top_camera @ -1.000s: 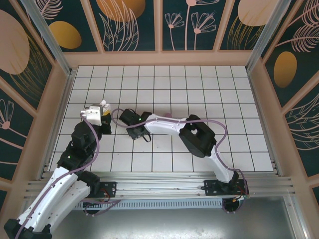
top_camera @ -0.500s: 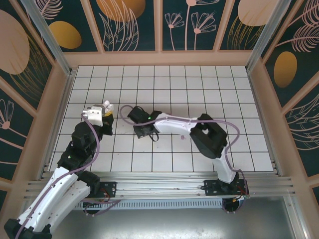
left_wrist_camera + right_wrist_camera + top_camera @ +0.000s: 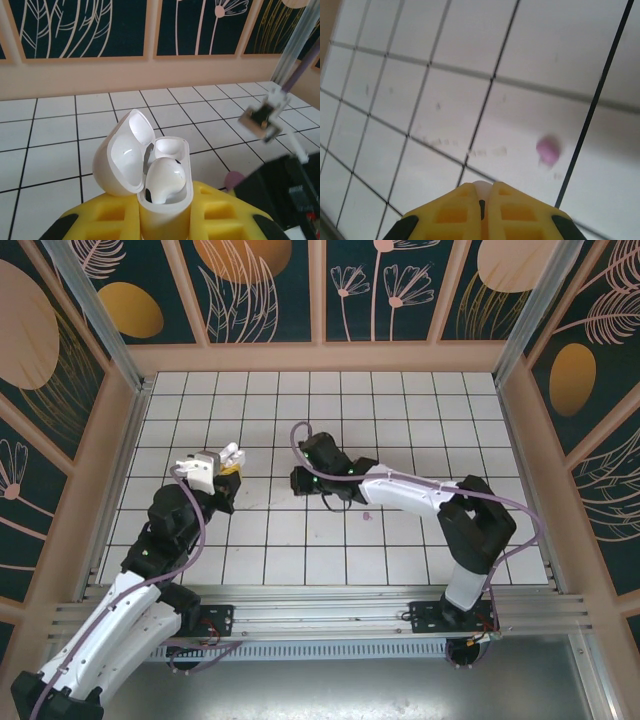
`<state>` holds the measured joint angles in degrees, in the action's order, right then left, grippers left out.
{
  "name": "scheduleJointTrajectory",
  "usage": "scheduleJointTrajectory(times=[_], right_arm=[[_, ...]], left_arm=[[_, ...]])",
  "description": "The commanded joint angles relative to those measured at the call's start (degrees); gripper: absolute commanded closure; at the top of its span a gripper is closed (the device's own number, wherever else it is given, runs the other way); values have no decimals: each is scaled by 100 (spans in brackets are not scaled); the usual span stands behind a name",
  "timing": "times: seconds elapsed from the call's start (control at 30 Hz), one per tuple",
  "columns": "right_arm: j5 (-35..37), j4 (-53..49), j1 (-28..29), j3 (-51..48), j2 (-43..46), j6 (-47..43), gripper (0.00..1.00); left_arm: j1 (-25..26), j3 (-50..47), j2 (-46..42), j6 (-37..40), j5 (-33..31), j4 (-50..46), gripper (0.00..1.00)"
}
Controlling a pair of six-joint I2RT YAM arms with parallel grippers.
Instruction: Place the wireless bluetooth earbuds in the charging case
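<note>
Right gripper [image 3: 481,197], seemingly pinching a white earbud [image 3: 479,185], lies right of the open case [image 3: 124,157] clamped by left gripper [image 3: 165,220].

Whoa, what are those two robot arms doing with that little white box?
The left gripper holds a white charging case, lid open, with one white earbud already inside. The right gripper is shut on a small pale piece, probably another earbud. A small purple object lies loose on the tiles.
</note>
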<state>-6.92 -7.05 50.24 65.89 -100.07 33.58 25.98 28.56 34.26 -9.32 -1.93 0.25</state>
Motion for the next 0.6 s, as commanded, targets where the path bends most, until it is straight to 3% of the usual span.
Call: scheduleJointTrajectory(times=[0.0, 0.23, 0.4, 0.57], right_arm=[[-735, 586, -97, -721, 64, 623, 93], [-1145, 1476, -520, -1852, 233, 1322, 93], [-996, 1403, -629, -2039, 192, 1331, 92], [-559, 988, -647, -2153, 292, 1324, 84]], left_arm=[[4, -68, 2, -139, 146, 324, 100], [4, -26, 229, -158, 246, 447, 100], [-1, 10, 339, -160, 295, 502, 100], [4, 9, 362, -150, 282, 520, 100]])
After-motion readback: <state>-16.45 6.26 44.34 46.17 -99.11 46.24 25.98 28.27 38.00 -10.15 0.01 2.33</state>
